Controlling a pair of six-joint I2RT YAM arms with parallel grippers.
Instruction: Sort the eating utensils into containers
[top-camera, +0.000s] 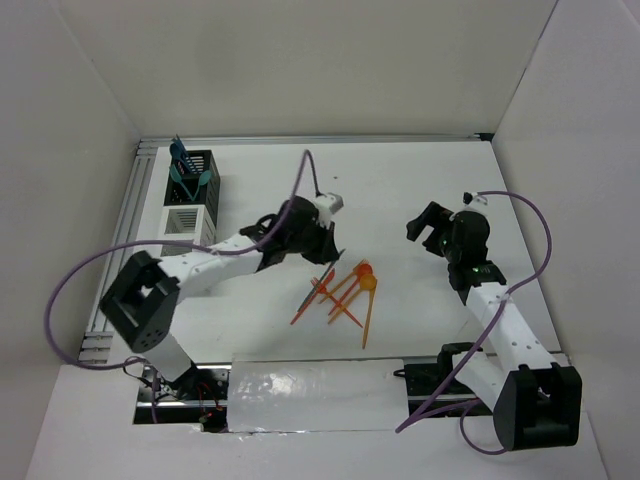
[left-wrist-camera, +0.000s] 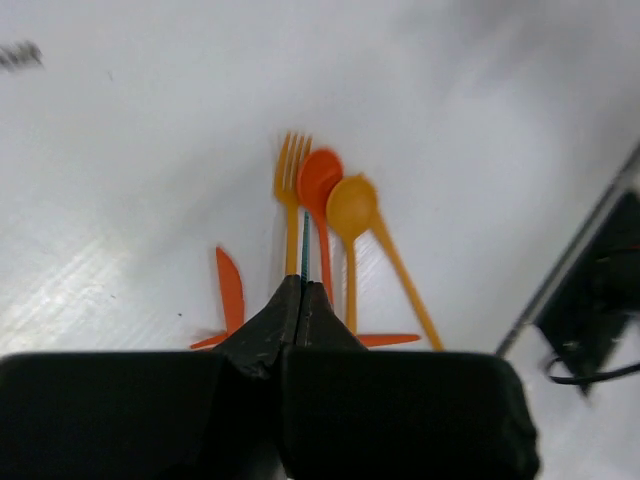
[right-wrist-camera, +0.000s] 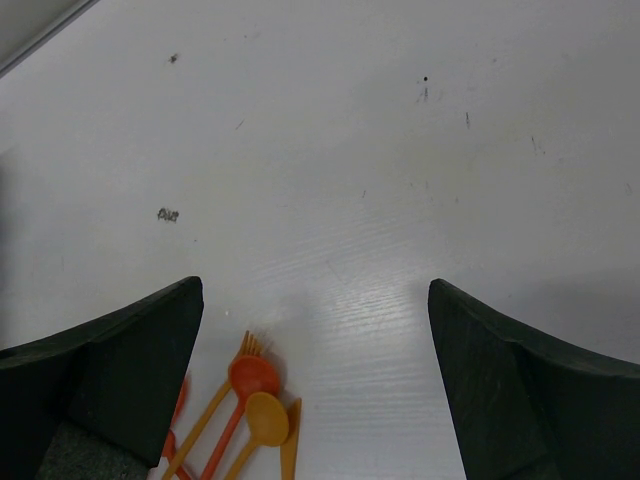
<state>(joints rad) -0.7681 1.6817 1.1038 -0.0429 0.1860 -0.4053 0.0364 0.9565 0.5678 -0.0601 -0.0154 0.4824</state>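
Reaching out over the desk (top-camera: 400, 180), the left end effector (left-wrist-camera: 303, 287) pinches a thin teal utensil (left-wrist-camera: 305, 245) above the orange utensils (left-wrist-camera: 350, 205). The right end effector (right-wrist-camera: 315, 300) hangs spread wide.

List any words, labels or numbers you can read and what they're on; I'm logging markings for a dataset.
None readable.
Dark mark on the table, right wrist view: too blurred to read.
Dark smear, left wrist view's top-left corner: too blurred to read.
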